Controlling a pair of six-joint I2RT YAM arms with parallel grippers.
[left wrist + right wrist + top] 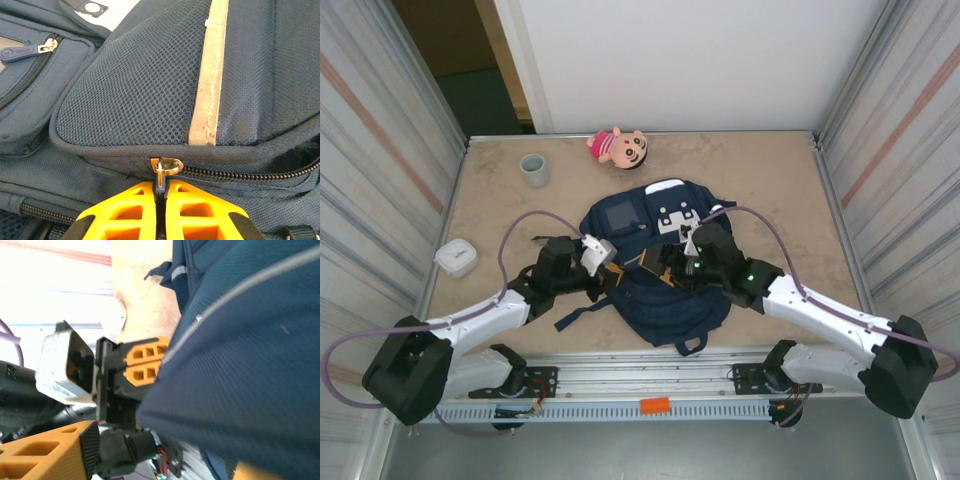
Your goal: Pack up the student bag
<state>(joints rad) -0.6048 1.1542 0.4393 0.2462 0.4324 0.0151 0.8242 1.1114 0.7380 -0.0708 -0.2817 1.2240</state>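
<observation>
The student bag [655, 305], navy blue with pale stripes, lies flat in the middle of the table. My left gripper [161, 194] is shut on the bag's metal zipper pull [161, 170] at the end of a closed zipper, just below a mesh pocket; from above, this left gripper [620, 272] sits at the bag's left side. My right gripper [672, 262] hovers over the bag's middle. In the right wrist view the right gripper [165, 460] is open, its orange fingers [45, 455] wide apart with bag fabric bulging between them, clear of the left pad.
A pink doll [618, 147] and a grey cup [534, 169] stand at the back of the table. A small white box [456, 258] lies at the left edge. Metal walls close in both sides, and a rail runs along the near edge.
</observation>
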